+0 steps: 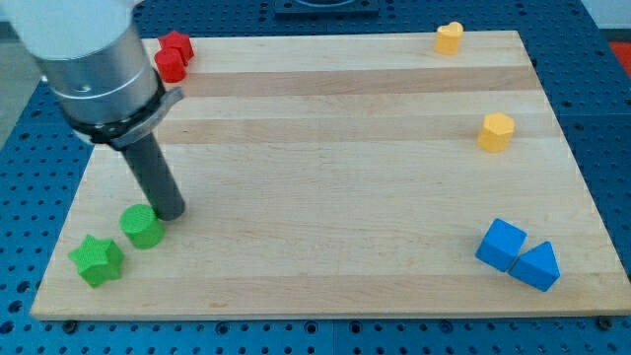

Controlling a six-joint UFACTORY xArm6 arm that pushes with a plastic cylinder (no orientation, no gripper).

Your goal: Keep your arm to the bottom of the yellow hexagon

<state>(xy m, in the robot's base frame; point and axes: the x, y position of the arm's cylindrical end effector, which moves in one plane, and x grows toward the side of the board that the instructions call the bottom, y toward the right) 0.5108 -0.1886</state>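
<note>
The yellow hexagon (496,131) sits near the board's right edge, about mid-height. My tip (172,211) rests on the board far to the view's left, just right of and touching or nearly touching the green round block (143,226). The tip is lower than the yellow hexagon in the view but a long way left of it.
A green star (97,260) lies at the bottom left. A red block (174,55) sits at the top left corner. A yellow heart-like block (449,37) is at the top right. A blue cube (501,244) and a blue triangle (537,266) touch at the bottom right. The wooden board (325,177) lies on a blue perforated table.
</note>
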